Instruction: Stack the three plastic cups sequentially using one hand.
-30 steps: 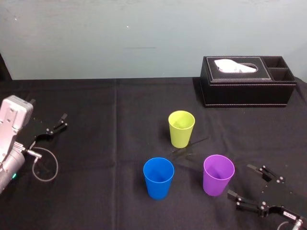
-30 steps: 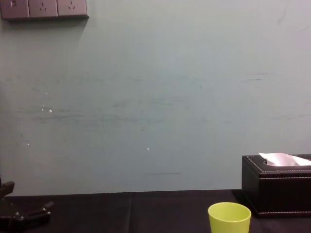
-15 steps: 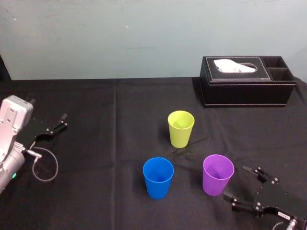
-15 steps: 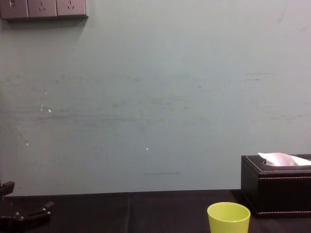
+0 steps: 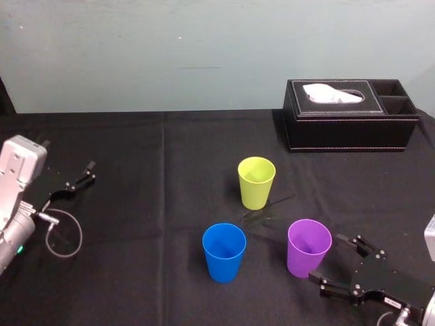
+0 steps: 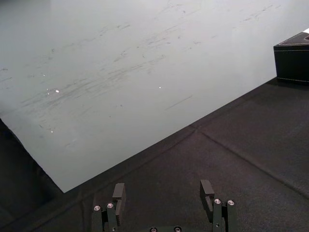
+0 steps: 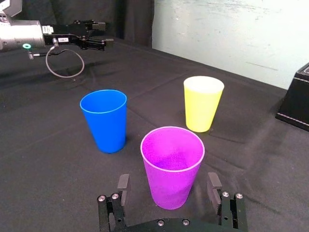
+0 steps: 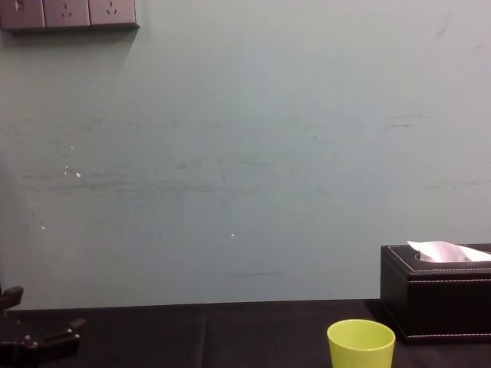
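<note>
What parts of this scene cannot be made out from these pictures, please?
Chest view: the base of the yellow-green cup is cut off by the bottom edge, and the right end of the tissue box by the right edge.
Head view: the label print on the right gripper is too small to read.
Left wrist view: the body of the left gripper is cut off by the bottom edge.

It seems to be a plain lab or test room. A table with a black cloth [image 5: 170, 136] stands against a bare pale green wall [image 8: 245, 153]. In the chest view, wall sockets [image 8: 69, 14] sit at 11 o'clock. A black tissue box [image 5: 350, 129] is at 2 o'clock on the table.
</note>
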`<state>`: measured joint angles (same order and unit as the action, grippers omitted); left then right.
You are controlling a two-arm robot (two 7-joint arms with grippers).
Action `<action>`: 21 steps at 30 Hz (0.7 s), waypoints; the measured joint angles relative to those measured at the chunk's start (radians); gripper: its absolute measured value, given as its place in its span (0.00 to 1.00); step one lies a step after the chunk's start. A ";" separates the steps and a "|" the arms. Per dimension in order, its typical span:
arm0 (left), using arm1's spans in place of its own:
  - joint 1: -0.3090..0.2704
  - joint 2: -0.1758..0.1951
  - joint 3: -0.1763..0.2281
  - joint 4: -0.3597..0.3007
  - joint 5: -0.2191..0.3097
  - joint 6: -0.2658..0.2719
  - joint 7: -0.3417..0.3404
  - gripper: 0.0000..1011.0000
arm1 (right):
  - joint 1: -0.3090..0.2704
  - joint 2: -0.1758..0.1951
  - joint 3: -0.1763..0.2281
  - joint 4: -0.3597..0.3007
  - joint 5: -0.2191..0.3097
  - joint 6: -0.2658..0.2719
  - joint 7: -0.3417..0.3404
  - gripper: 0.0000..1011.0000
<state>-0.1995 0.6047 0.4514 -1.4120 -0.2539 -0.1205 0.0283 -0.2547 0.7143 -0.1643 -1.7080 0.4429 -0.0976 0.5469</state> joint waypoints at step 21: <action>0.000 0.000 0.000 0.000 0.000 0.000 0.000 1.00 | 0.080 -0.035 -0.049 0.042 -0.030 0.012 -0.003 0.99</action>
<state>-0.1995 0.6047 0.4514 -1.4120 -0.2539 -0.1205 0.0283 -0.1748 0.6790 -0.2130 -1.6662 0.4132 -0.0857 0.5440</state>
